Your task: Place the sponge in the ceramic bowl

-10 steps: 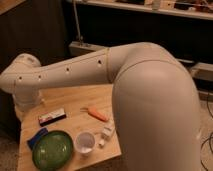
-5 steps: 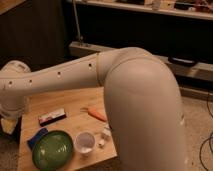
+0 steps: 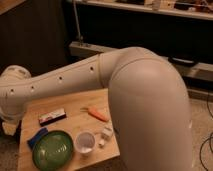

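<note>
End effector: located at the desk's edge, on the far side of the sponge from the ceramic bowl, hanging below the arm's last joint. Only a pale stub of it shows there, and whether it is spread, pressed together or pinching anything cannot be told.

Sponge: lies flat on the desk, outside the ceramic bowl and against the bowl's upper-left rim, possibly touching it. Its near corner is partly hidden behind that rim. The bowl's green interior appears bare, so the sponge is not where the task wants it.

Governing relation: the sponge lies between the end effector and the ceramic bowl, near both. Its long axis runs on a diagonal, roughly following the curve of the bowl's rim. In my judgement, any pickup calls for only a short reach toward the bowl, then a lift clear of the rim. The single arm is the only candidate.

Desk: small, light wood. A white-and-red box lies behind the bowl. A translucent white cup stands just beside the bowl, opposite the sponge. Past the cup are some small white pieces, and an orange carrot-shaped item lies farther back.

Room: dim, with dark panels behind the bowl's side of the desk, a pale ledge along them, carpet and loose cables at the far side. The arm's white elbow blocks much of the view.
</note>
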Robot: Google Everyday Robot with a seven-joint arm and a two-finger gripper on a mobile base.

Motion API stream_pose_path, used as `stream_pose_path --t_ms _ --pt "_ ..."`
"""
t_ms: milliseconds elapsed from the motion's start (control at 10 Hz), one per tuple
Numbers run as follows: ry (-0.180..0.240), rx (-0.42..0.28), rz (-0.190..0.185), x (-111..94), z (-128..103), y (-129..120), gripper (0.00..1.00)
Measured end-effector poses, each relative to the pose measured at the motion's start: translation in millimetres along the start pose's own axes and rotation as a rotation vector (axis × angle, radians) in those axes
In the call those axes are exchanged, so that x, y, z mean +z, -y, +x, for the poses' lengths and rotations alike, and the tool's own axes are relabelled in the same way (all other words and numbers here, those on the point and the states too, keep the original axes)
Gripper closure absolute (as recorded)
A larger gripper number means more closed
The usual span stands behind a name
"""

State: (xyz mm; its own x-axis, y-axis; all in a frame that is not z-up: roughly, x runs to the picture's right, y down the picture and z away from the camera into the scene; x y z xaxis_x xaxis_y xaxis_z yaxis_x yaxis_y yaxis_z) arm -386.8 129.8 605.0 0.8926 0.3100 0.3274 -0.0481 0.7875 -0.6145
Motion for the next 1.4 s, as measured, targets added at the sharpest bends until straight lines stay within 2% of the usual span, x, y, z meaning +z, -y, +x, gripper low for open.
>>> stream_pose_path --t_ms 200,400,500,600,700,900,1100,1300,1400 --pt "0.054 -0.251 -0.026 13.4 3.2 1.4 0.35" --pt "0.091 -0.427 -0.060 24.8 3.3 0.7 0.35" --pt "0.102 -0.474 -0.067 27.8 4.6 1.7 0.35" --pt "0.109 -0.514 -0.072 30.5 5.4 1.7 0.35" --pt "0.096 -0.527 -0.075 29.6 3.0 0.8 0.35" --pt "0.033 -0.557 -0.113 41.0 -9.9 -9.5 0.35" --pt "-0.030 -0.606 -0.165 65.1 -21.4 -34.1 0.35" --pt "-0.050 -0.629 -0.189 80.4 -16.0 -44.4 0.35" --pt "-0.058 -0.636 -0.195 88.1 -5.8 -44.2 0.35"
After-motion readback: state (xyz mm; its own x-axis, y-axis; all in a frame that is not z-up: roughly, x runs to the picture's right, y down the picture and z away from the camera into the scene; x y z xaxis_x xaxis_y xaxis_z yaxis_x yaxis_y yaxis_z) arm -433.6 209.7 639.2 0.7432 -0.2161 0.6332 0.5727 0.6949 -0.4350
